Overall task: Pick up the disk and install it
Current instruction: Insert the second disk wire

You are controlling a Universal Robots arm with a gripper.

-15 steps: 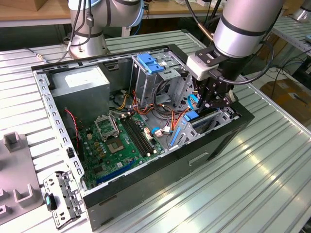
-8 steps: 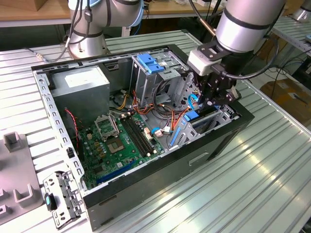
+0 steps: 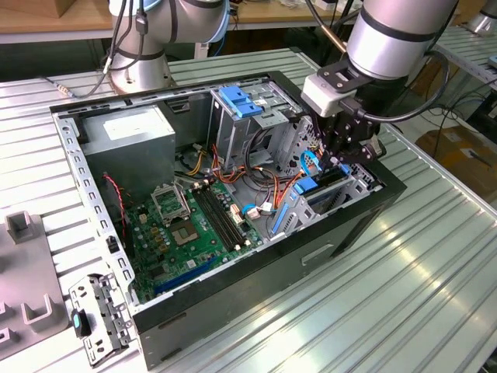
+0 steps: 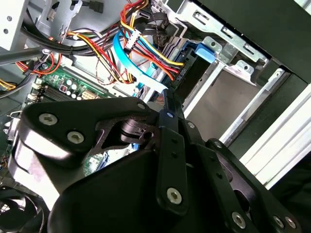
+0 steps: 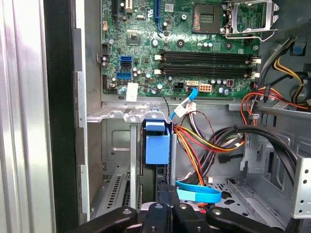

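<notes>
One gripper [image 3: 347, 159] above the disk [image 3: 314, 186] – seated in its bay, jaws shut on nothing.

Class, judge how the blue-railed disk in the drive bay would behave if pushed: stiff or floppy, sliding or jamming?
The disk probably stays rigid: it looks like a hard slab with plastic rails. It would likely slide along the metal bay walls, yet may jam if tilted, since the fit looks close.
</notes>
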